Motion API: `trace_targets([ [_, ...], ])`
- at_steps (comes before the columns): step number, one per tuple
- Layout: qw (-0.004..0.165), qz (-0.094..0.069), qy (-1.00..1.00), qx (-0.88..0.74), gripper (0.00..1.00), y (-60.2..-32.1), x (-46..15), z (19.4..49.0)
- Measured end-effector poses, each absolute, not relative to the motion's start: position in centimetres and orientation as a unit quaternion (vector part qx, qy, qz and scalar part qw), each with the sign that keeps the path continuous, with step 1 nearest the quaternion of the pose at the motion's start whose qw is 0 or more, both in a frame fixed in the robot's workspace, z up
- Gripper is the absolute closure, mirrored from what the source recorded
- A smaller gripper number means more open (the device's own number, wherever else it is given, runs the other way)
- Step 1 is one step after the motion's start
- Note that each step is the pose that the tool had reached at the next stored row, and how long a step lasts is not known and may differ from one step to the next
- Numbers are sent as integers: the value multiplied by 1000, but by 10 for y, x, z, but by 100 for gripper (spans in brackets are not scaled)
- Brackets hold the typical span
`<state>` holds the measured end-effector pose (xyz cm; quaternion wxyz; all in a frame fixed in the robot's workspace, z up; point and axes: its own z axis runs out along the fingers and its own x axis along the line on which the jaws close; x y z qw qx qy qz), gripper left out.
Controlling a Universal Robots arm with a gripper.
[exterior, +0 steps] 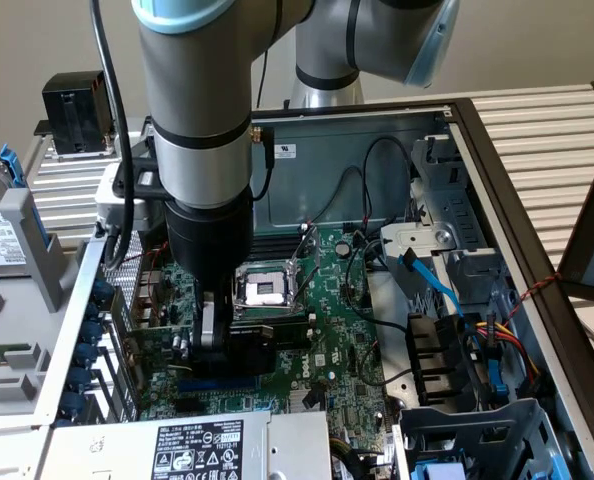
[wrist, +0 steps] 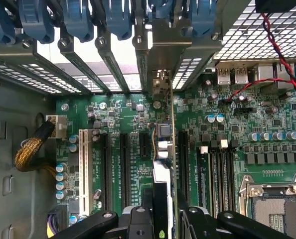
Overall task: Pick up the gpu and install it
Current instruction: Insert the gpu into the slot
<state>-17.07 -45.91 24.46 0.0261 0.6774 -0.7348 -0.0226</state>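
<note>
I saw a green board (wrist: 113, 107), blue latches (wrist: 78, 20), a red-and-black twisted wire (wrist: 268, 31) — the gpu (wrist: 161, 194) green, black-shrouded.

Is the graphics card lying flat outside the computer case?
No, the jaws hold the graphics card on edge over the motherboard inside the case.

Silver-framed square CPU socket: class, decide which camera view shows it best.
The exterior view: nearly the whole silver-framed square CPU socket shows on the green motherboard. The wrist view cuts it off at the picture's edge.
</note>
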Motion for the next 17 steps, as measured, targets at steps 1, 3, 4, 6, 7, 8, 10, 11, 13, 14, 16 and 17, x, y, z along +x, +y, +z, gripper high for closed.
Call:
trace_targets([
  [1,26,-22,-735,677,72,-459,-171,244],
  [3,27,-22,-735,677,72,-459,-171,244],
  [4,27,-22,-735,677,72,-459,-171,244],
  [6,27,-22,-735,677,72,-458,-171,243],
  [7,27,-22,-735,677,72,-458,-171,243],
  [8,27,-22,-735,677,72,-458,-171,243],
  [10,27,-21,-735,677,72,-458,-171,243],
  [11,27,-21,-735,677,72,-458,-171,243],
  [13,28,-21,-735,677,72,-458,-171,242],
  [14,28,-21,-735,677,72,-458,-171,242],
  [16,29,-21,-735,677,72,-458,-172,242],
  [17,29,-21,-735,677,72,-458,-172,242],
])
